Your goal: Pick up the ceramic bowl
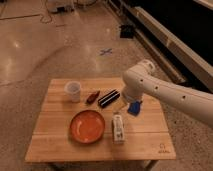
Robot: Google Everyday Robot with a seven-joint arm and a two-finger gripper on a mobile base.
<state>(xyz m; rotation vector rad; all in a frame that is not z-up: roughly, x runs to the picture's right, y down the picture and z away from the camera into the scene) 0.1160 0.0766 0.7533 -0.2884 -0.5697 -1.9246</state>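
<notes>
The ceramic bowl (pixel 87 126) is a wide, shallow orange-red bowl with a darker rim, lying on the wooden table (pixel 60 145) near the front middle. My white arm reaches in from the right. The gripper (pixel 131 106) hangs below the arm's wrist over the right-middle of the table, up and to the right of the bowl and well apart from it. It holds nothing that I can see.
A small white cup (pixel 73 90) stands at the back left. A small red-brown object (pixel 92 97) and a black rectangular object (pixel 108 98) lie behind the bowl. A white carton (pixel 118 128) lies just right of the bowl. A blue cross (pixel 105 51) marks the floor.
</notes>
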